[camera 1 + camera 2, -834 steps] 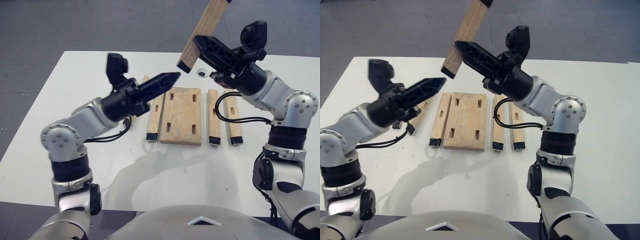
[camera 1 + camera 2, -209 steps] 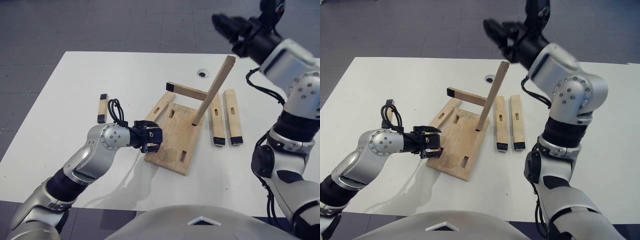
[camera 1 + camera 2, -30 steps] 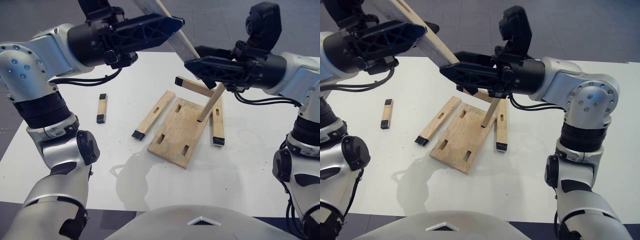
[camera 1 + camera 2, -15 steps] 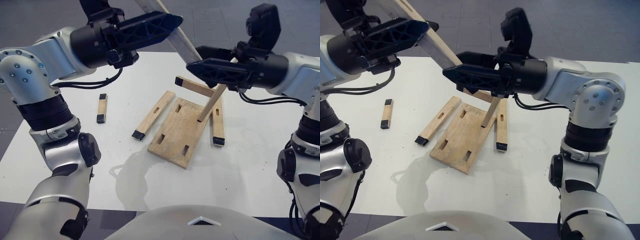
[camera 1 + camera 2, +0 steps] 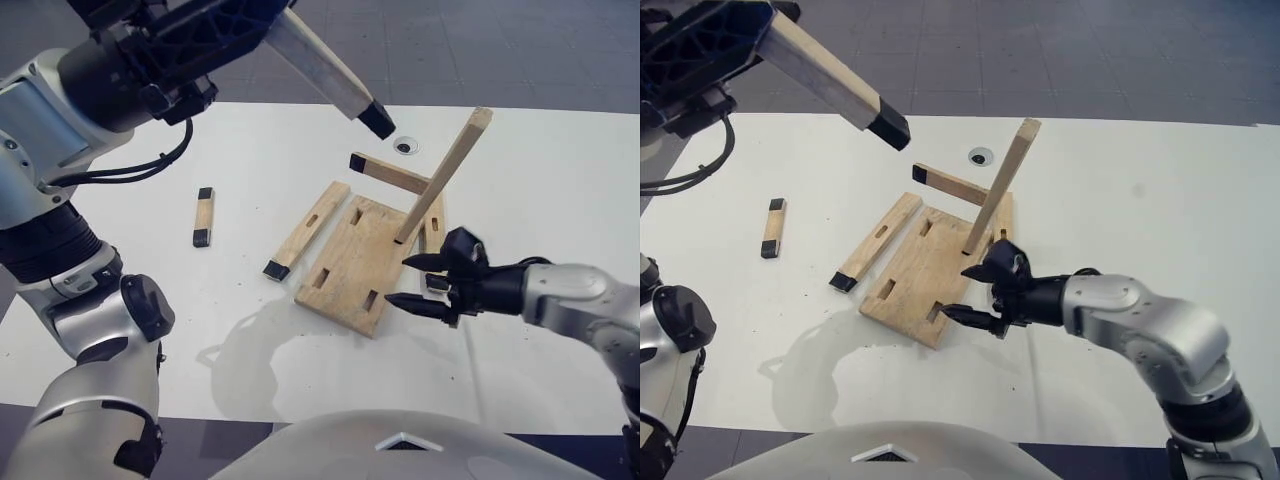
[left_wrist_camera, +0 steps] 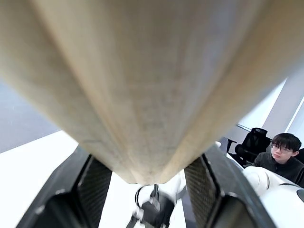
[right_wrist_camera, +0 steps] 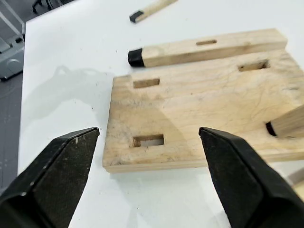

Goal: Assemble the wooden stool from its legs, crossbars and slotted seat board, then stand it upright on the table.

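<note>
Clamping left claw (image 5: 255,20) on a leg (image 5: 325,75), raised high, black-capped end pointing down and out past the fingertips. Spreading right claw (image 5: 397,280) wide, gripping nothing, low over the table (image 5: 540,180), seat board (image 5: 345,270) flat just ahead of its tips, apparently not touching. Beyond right claw: upright leg (image 5: 445,175) seated in a slot, crossbar (image 5: 388,174) jutting off its side. Looks like stiff, light, smooth wood; probably best pinched across flat faces, mid-length, clear of the mortise.
</note>
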You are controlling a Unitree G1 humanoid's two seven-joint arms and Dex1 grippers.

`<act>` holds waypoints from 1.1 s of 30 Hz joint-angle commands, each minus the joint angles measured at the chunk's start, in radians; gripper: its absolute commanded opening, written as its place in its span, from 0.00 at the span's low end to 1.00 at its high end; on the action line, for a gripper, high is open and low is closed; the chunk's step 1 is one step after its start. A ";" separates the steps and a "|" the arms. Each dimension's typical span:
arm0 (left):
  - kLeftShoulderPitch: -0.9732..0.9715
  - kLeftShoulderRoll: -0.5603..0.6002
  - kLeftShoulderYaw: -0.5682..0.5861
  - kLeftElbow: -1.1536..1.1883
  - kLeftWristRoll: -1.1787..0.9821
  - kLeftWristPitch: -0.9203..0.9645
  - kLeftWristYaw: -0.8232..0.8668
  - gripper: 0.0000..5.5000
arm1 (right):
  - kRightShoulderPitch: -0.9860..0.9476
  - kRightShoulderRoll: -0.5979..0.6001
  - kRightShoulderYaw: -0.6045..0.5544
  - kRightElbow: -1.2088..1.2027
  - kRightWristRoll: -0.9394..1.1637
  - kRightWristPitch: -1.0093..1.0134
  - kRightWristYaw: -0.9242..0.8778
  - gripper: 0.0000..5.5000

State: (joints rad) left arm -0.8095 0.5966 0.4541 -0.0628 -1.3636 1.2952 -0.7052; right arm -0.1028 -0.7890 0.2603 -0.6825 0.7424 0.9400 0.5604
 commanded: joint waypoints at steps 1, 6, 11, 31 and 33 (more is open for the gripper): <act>0.012 -0.011 -0.011 -0.023 -0.045 -0.021 0.058 0.38 | -0.060 0.029 0.130 0.095 -0.139 -0.112 0.096 0.71; 0.023 -0.037 -0.040 -0.052 -0.098 -0.047 0.130 0.38 | -0.073 0.078 0.180 0.148 -0.208 -0.148 0.137 0.71; 0.019 -0.026 -0.066 -0.045 -0.120 -0.069 0.160 0.38 | -0.060 0.115 0.229 0.168 -0.231 -0.110 0.163 0.71; 0.137 0.115 -0.130 -0.079 -0.061 -0.065 0.052 0.38 | -0.246 -0.265 0.266 0.501 -0.518 -0.371 0.645 0.71; 0.178 0.150 -0.167 -0.087 -0.009 -0.063 -0.003 0.38 | -0.242 -0.288 0.259 0.528 -0.542 -0.422 0.695 0.71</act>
State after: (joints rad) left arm -0.6623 0.7109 0.3200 -0.1342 -1.4222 1.2219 -0.6686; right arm -0.3615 -1.0399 0.5213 -0.1875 0.2377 0.5431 1.2159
